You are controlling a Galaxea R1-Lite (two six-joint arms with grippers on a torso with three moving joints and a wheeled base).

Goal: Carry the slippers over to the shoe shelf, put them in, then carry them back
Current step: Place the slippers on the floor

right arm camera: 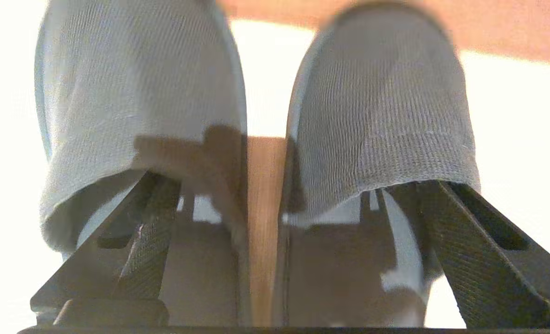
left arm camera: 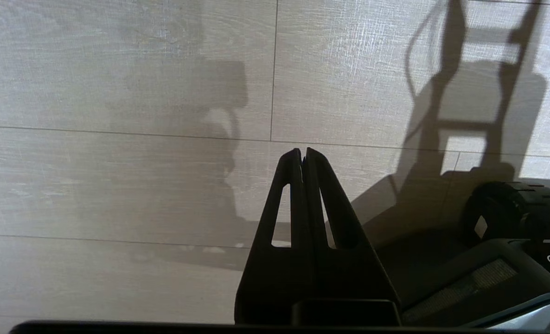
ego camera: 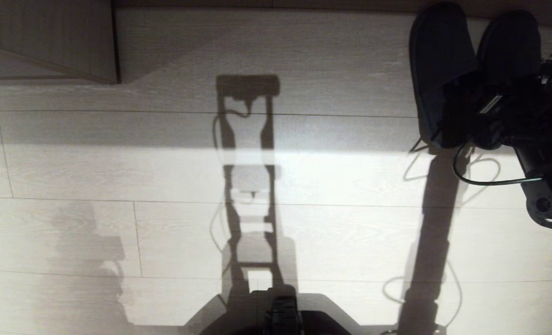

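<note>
At two o'clock in the head view, over the slippers (ego camera: 443,70): right end effector (right arm camera: 275,222), spread wide, one finger (right arm camera: 145,241) tucked into the mouth of one slipper, the other finger reaching into its twin. No squeeze on either band; whether the pads rest against the fabric cannot be told. Slippers side by side, toes toward twelve o'clock, lying flat on the pale wood floor (ego camera: 304,186), a narrow strip of floor showing between them. Looks like a set-down or a pick-up of the pair, with the grip slack; which leg of the trip cannot be told. Next move, by judgement: either draw straight back toward six o'clock, clear of the openings without dragging the pair, or close inward to pinch both inner walls together. Beyond, at ten o'clock, a grey-beige panel (ego camera: 48,42), possibly the shoe shelf. Left end effector (left arm camera: 303,155) parked high over bare floor, fingers pressed together, holding nothing.
</note>
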